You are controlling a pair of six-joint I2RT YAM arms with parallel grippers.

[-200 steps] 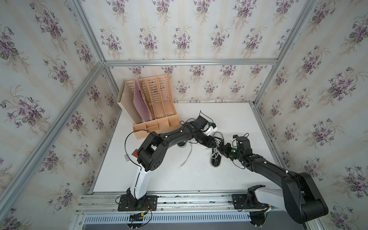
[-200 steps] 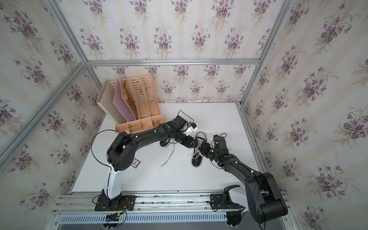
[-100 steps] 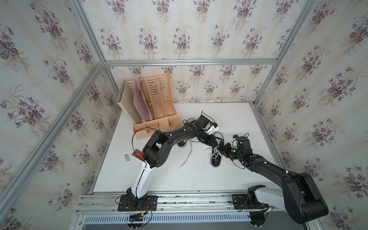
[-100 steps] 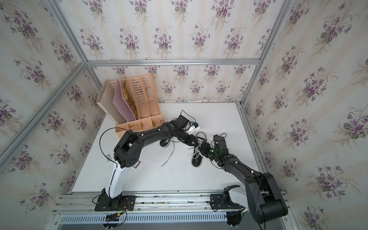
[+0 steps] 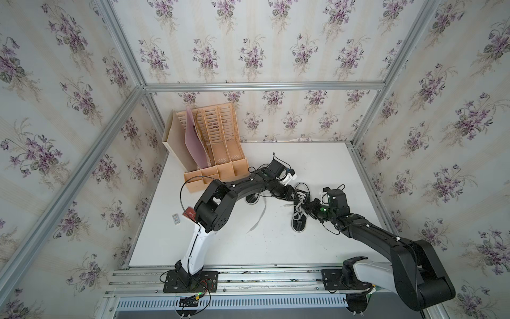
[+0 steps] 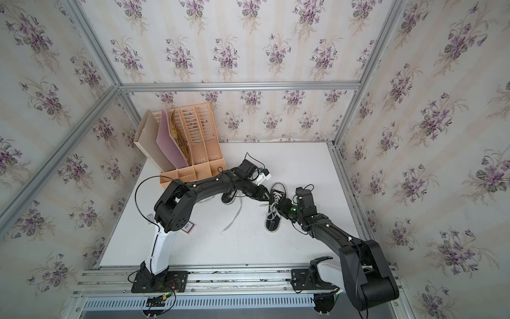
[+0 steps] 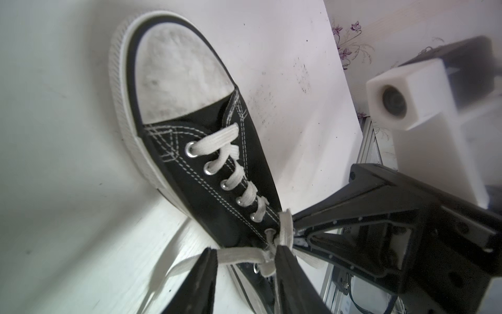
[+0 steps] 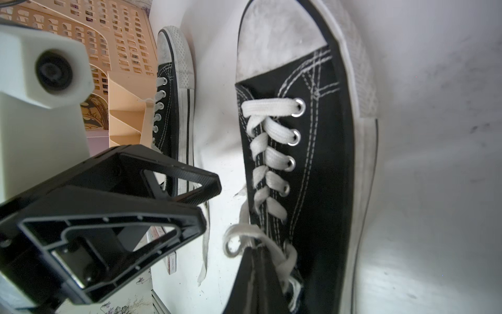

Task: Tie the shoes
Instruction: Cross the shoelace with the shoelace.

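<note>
Shoes (image 5: 299, 221) are lying right of middle on the surface (image 5: 317, 160), the second shoe (image 5: 251, 198) sitting partly under the left arm, nearer the file organizer (image 5: 220, 143). Right end effector (image 8: 256, 252) is pinching the lace (image 7: 285, 231), jaws fully closed. Left end effector (image 7: 245, 251) is standing partly open, a strand crossing its gap, ungripped. Bare surface is lying free toward the front and right edges.
</note>
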